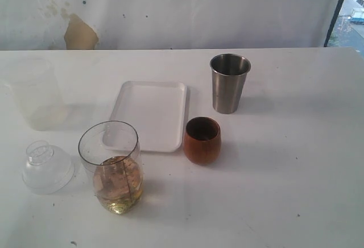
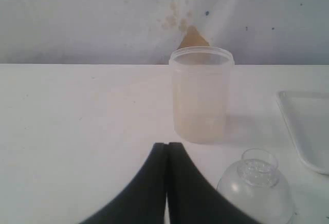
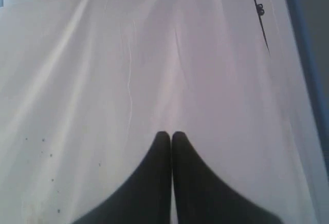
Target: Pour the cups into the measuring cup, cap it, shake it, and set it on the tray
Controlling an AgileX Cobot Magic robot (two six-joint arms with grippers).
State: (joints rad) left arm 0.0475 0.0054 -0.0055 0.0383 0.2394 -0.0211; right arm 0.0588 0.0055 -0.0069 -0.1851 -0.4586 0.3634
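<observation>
Presently showing the measuring cup (image 1: 111, 165) standing lower left of centre in the exterior frame, holding amber-brown liquid; tray (image 1: 149, 115) lying at centre; wooden cup (image 1: 202, 140) standing just right of it; steel tumbler (image 1: 229, 83) standing upper right. Showing left gripper (image 2: 167, 146) and right gripper (image 3: 171, 134), each in its wrist view, clenched, grasping nothing.

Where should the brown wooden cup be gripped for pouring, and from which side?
The wooden cup stands upright, rounded and widest near mid-height, so a pinch across its belly should probably seat best. Come from its right in the exterior view: the tray lies close on its left, and the steel tumbler stands behind it, apart.
</observation>
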